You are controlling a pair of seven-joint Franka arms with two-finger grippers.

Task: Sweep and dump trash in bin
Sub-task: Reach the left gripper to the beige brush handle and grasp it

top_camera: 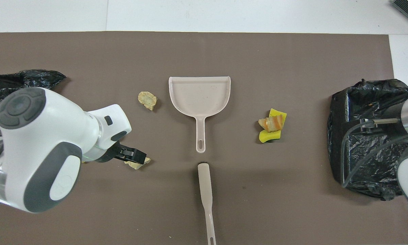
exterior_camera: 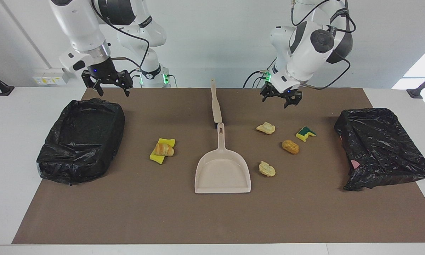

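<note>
- Desk point(exterior_camera: 212, 219): brown mat over a white top; carries everything listed below.
- Bin, right arm's end point(exterior_camera: 81, 140): lined with a black bag, mouth open, nothing visible inside.
- Bin, left arm's end point(exterior_camera: 382, 148): black bag rumpled over it, a spot of pink at its lower edge.
- Dustpan point(exterior_camera: 222, 170): beige, flat on the mat mid-desk, handle toward the robots, pan empty.
- Brush point(exterior_camera: 216, 106): beige, lying in line with the dustpan handle, nearer to the robots, just apart from it.
- Right gripper point(exterior_camera: 108, 82): raised high at the open bin; jaws spread wide, nothing in them.
- Left gripper point(exterior_camera: 282, 97): in the air over the mat, above the pale lump nearest the robots; jaws spread, nothing in them.
- Trash, left arm's side: two pale lumps point(exterior_camera: 266, 128) point(exterior_camera: 267, 169), one golden-brown lump point(exterior_camera: 290, 146), one green-faced sponge bit point(exterior_camera: 305, 133), scattered beside the dustpan.
- Trash, right arm's side: striped pastry lump on yellow sponge point(exterior_camera: 162, 150), between the dustpan and the open bin.
- Step in hand, as judged: approach, with no tool picked up and no piece swept.
- Next move, as judged: one gripper takes the brush, the other the dustpan handle; both handles lie flat and slim, calling for a low, square grasp.
</note>
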